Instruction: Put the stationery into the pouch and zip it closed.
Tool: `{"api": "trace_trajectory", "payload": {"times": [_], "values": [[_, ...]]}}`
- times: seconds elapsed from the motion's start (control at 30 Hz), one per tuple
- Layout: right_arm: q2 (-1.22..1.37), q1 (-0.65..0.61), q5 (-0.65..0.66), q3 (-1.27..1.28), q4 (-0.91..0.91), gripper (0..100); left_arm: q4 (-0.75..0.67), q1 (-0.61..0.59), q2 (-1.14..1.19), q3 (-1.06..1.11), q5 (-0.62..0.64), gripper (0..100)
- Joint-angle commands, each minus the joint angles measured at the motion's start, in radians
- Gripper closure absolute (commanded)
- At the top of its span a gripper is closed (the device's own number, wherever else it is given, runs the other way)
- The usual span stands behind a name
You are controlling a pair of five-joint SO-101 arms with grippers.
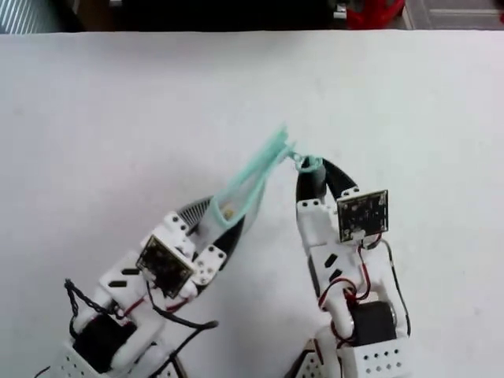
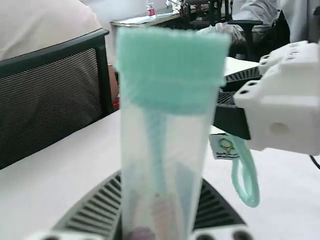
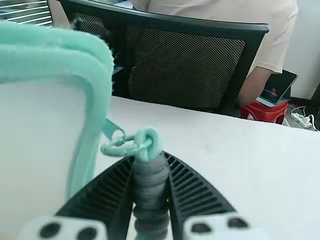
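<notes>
A white table point(image 1: 118, 118) lies under everything, and past its far edge stands one black mesh chair point(image 3: 200, 60). On the table I count two arms, one pouch and one zip loop. To the left, the left gripper point(image 1: 227, 214) is pinched tight on the near end of the pouch point(image 1: 253, 175), a clear sleeve with mint-green trim. The pouch juts out beyond that gripper's fingertips, turned edge-up. Faint pinkish shapes point(image 2: 157, 210) show through its wall close to the jaws, too dim to name. Just beside the pouch's far tip sits the right gripper point(image 1: 313, 172), pressed together on the mint zip loop point(image 1: 309, 164). A small ring point(image 3: 122, 145) in front of those fingertips links the loop to the pouch's corner
</notes>
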Motion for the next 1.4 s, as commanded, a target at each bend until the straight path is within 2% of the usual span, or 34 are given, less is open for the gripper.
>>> {"api": "trace_trajectory", "payload": {"times": [0.0,0.27,0.53,0.7,0.87,1.03,1.23,1.37], "values": [[-0.01,0.015,0.011,-0.092,0.005,98.0,-0.124,-0.077,-0.018,0.034,-0.009,98],[0.001,0.012,0.017,-0.281,-0.002,98.0,-0.097,-0.071,-0.015,0.057,0.002,98],[0.044,0.008,0.152,-0.397,-0.027,98.0,0.0,0.093,-0.015,0.057,-0.006,98],[0.2,0.018,0.158,-0.5,-0.025,98.0,0.006,0.099,-0.013,0.06,-0.014,98],[0.289,0.01,0.157,-0.664,-0.019,98.0,-0.066,0.093,-0.013,0.129,-0.135,98],[0.348,-0.001,0.157,-0.842,0.12,98.0,-0.147,0.027,-0.013,0.166,-0.138,98],[0.418,-0.124,0.16,-0.996,0.321,98.0,-0.173,-0.024,-0.013,0.166,-0.132,98],[0.44,-0.16,0.157,-1.069,0.381,98.0,-0.173,-0.038,-0.013,0.166,-0.132,98]]}}
